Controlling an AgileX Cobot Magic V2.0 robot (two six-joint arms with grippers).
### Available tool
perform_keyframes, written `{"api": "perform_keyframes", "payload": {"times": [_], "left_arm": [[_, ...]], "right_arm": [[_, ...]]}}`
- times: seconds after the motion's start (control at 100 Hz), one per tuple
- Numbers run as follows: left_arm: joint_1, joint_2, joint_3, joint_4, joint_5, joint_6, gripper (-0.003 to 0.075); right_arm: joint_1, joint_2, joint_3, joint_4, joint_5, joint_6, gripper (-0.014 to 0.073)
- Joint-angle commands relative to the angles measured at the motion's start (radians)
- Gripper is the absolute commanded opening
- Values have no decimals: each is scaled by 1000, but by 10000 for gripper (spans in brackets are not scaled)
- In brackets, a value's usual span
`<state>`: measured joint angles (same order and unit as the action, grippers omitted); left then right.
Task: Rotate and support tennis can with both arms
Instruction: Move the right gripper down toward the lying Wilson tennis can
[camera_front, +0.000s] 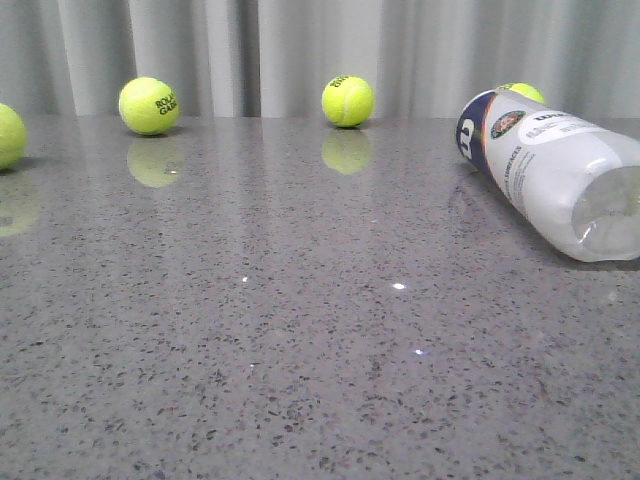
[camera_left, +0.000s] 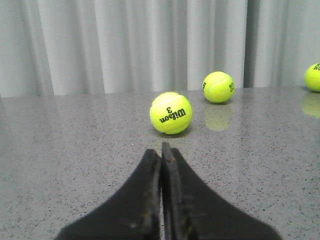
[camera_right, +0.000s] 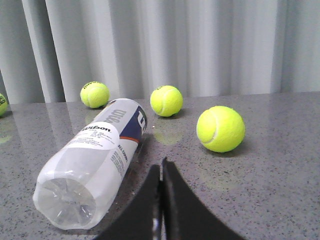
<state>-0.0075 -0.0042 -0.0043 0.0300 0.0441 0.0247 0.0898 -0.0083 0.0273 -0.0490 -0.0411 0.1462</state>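
Yellow-green balls (camera_front: 149, 105) dot the grey surface (camera_front: 300, 350), the left gripper (camera_left: 161, 150) is clenched empty, and the tennis can (camera_front: 555, 170) lies far right beside the clenched right gripper (camera_right: 161, 167), likely rolling if nudged.

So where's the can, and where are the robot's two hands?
can (camera_front: 560, 170), front view, label on its side.
left hand (camera_left: 161, 155), left wrist view, fingertips.
right hand (camera_right: 161, 170), right wrist view, fingertips.
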Motion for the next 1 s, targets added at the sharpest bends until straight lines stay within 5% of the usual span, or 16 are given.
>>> {"api": "perform_keyframes", "payload": {"times": [0.0, 0.36, 0.76, 0.99], "left_arm": [[2, -39, 49, -1, -84, -11, -21], [2, -39, 49, -1, -84, -11, -21], [2, -39, 49, -1, -84, -11, -21], [2, -39, 49, -1, -84, -11, -21]], "right_arm": [[-6, -24, -19, -11, -83, -1, -70], [-6, -23, -117, -11, 3, -1, -70], [-6, 260, -596, -11, 611, -1, -70], [-6, 517, -851, 12, 832, -1, -70]]}}
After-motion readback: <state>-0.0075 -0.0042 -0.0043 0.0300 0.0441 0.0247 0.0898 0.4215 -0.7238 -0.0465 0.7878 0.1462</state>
